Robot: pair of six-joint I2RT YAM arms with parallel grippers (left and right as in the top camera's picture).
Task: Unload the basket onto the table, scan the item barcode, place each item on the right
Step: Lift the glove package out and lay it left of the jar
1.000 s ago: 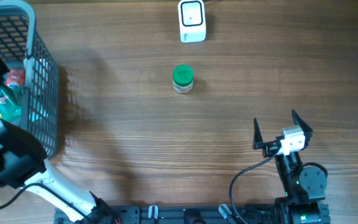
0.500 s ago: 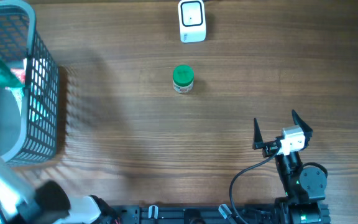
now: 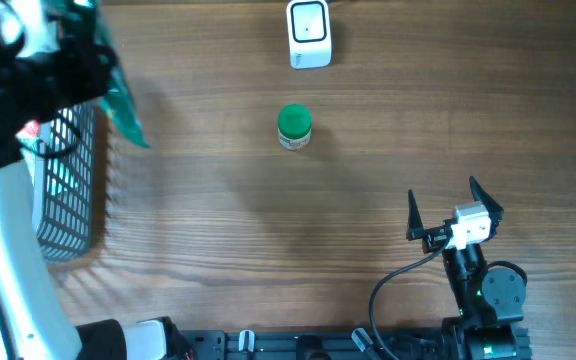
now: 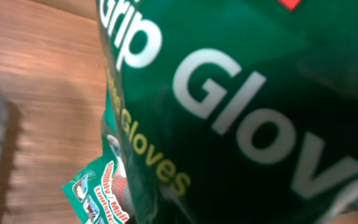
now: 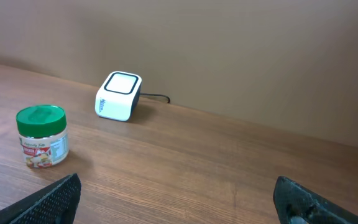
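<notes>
The glove pack (image 3: 124, 103), a green plastic bag printed "Grip Gloves", hangs in the air at about 10 o'clock on the table in the overhead view, just off the right-hand rim of the grey wire basket (image 3: 68, 205). In the left wrist view it fills nearly the whole picture (image 4: 241, 106), with wood grain showing past its left edge. No barcode is visible on the face turned to that camera.

The left gripper (image 3: 93, 62) is clenched on the glove pack. Its jaws are hidden by the arm from above and by the bag in its own camera, but the bag is clear of the table and hangs right at the wrist.

The step in hand looks like the carry from basket to reader. The white barcode scanner (image 3: 309, 35) sits at 12 o'clock against the far edge, well apart from the pack, its window facing up. Between them, nearer the centre, stands a green-lidded jar (image 3: 294, 127).

The next move probably calls for swinging the pack toward 12 o'clock, passing above or behind the jar, and turning the bag so that its code faces the scanner window. Which face carries the code cannot be told.

The right gripper (image 3: 442, 190) rests at 4 o'clock, released and spread wide, holding nothing.
</notes>
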